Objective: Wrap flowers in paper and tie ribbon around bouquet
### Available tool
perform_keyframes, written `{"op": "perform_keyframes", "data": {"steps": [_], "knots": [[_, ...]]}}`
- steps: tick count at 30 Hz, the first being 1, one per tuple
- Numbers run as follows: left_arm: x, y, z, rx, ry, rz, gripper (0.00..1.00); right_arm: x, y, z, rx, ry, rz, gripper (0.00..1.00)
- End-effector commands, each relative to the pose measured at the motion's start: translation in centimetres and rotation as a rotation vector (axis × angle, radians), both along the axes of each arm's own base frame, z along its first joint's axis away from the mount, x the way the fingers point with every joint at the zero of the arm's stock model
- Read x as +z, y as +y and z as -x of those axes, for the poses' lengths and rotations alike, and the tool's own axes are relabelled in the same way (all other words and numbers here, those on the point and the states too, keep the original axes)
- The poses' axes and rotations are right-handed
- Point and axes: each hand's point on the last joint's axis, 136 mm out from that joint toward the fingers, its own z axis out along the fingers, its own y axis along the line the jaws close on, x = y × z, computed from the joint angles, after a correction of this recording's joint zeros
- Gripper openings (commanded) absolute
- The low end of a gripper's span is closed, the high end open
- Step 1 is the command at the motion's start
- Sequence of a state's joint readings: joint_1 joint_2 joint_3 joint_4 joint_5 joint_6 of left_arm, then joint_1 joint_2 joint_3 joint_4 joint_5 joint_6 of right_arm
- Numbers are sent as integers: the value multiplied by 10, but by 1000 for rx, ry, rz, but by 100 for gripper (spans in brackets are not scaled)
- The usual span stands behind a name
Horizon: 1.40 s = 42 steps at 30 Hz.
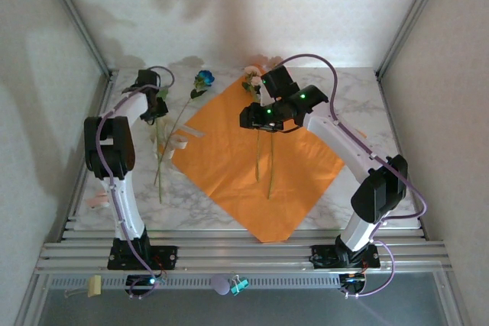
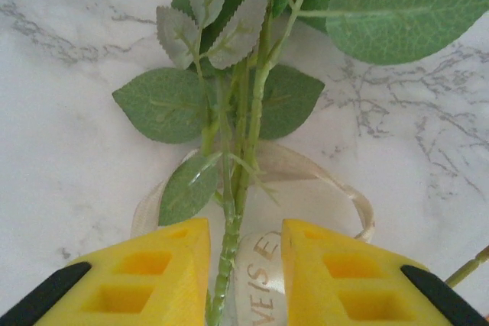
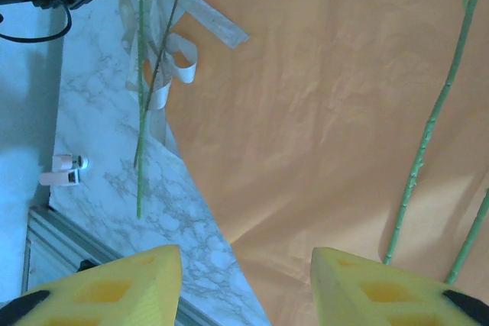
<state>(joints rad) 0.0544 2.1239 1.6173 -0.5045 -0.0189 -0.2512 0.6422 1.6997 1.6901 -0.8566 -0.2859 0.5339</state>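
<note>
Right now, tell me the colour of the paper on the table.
The paper is bright orange, clearest in the top external view.

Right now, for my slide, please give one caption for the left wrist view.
Left gripper, closing, straddles leafy green flower stems lying over a looped cream ribbon on the marble table.

The paper (image 1: 229,166) is taken in whole from high above its near side by the top camera. Its left edge is viewed closely, looking down, from the right wrist; the ribbon (image 3: 172,66) beside that edge is shared with the much closer left-wrist view.
</note>
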Motion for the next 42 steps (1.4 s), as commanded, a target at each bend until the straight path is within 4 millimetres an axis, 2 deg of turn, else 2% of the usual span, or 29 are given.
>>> {"op": "perform_keyframes", "data": {"steps": [1, 12, 16, 23, 25, 27, 34, 38, 42], "knots": [[-11, 5, -2, -17, 31, -4, 29, 7, 3, 5, 10, 0, -13, 49], [-39, 9, 0, -26, 99, -28, 26, 9, 2, 5, 9, -1, -7, 49], [-38, 10, 3, -23, 99, -43, 21, 9, 2, 4, 6, -1, -6, 49], [-5, 11, -1, -43, 50, -103, 13, 8, 3, 4, 6, 1, -8, 48], [7, 13, -1, -47, 37, -132, 9, 8, 3, 3, 6, -1, -9, 48], [21, 11, 0, -58, 21, -159, 0, 9, 5, 3, 9, 0, -10, 48], [55, -1, 9, -90, -14, -240, 0, 10, 8, 1, 15, -2, -19, 48], [65, -6, 16, -85, -25, -231, 0, 10, 7, 2, 16, -2, -18, 48], [78, -20, 18, -102, -64, -158, 0, 9, 6, 4, 16, -4, -19, 48]]}}
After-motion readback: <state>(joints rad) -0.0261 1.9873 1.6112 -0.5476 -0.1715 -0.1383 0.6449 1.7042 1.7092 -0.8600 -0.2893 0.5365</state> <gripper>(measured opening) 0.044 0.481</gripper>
